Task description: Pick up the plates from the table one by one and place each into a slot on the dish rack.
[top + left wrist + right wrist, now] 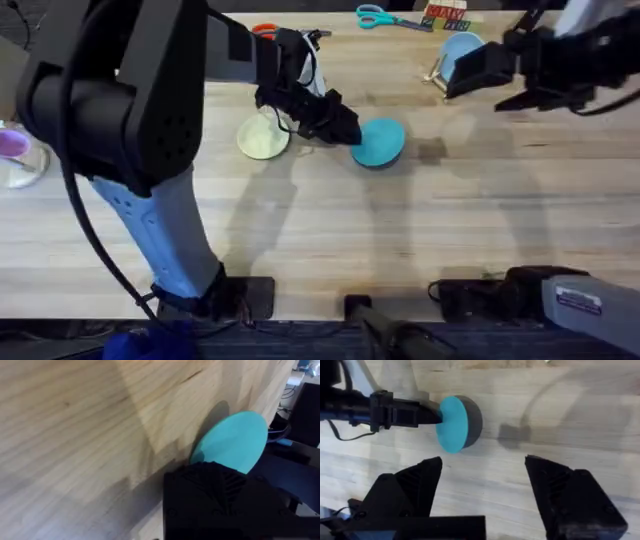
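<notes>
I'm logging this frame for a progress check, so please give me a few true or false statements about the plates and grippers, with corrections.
1. The left gripper is at the teal plate. True.
2. The teal plate lies flat on the table. False: the right wrist view shows it tilted up, its shadow beneath.
3. The right gripper holds a plate. False: its fingers are open and empty.
4. The cream plate lies on the table beside the left gripper. True.
5. A light blue plate is at the dish rack. True.

Scissors (383, 17) with teal handles at the far edge, coloured blocks (446, 17) beside them — clear cup (18, 158) far left.
</notes>
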Motion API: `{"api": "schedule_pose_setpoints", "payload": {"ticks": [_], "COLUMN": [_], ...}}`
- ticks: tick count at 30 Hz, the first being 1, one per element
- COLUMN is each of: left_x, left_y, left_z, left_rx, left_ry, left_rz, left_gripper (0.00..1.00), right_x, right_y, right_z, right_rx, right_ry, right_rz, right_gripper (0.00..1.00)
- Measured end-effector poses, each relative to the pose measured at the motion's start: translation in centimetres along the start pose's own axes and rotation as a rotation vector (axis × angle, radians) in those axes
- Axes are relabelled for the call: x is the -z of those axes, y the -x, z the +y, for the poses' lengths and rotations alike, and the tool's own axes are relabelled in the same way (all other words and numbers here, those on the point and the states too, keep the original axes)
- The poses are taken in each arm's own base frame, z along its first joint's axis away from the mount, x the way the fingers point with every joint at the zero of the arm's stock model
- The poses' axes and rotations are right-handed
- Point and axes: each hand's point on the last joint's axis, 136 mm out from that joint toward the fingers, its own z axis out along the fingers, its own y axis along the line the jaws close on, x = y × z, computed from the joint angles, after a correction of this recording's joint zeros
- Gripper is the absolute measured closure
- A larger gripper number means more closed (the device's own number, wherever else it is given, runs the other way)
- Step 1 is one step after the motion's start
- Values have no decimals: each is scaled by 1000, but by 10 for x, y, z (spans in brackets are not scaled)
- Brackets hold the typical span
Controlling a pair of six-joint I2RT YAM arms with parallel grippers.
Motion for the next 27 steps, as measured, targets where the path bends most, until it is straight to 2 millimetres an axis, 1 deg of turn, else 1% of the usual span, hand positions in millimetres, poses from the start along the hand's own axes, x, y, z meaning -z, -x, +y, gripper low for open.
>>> {"api": "schedule_pose_setpoints", "payload": {"ticks": [3,7,12,13,21,24,27], "left_x": [0,0,0,0,0,0,0], "left_y": [0,1,1,1,1,1,1], "left_z": [0,0,0,0,0,0,0], "left_rx": [-2,-2,-3,-3,-3,-4,-3], "left_ry": [0,0,-1,-1,-1,-1,-1], "left_rz": [-2,-2,-2,-2,-2,-3,-2], "left_gripper": [958,959,958,959,959,959,959], "right_x": [-17,-35,-57,-70,-99,-113,-128], "right_y": [-1,-2,-2,-1,-1,-7,-21], "right_z": [1,7,12,17,40,45,43], "right_rx": [-36,-72,-88,-86,-66,-84,-126], "right_ry": [34,93,125,136,165,177,177], "right_rz": [59,123,180,201,212,212,225], "right_gripper": [8,7,7,8,8,8,8]}}
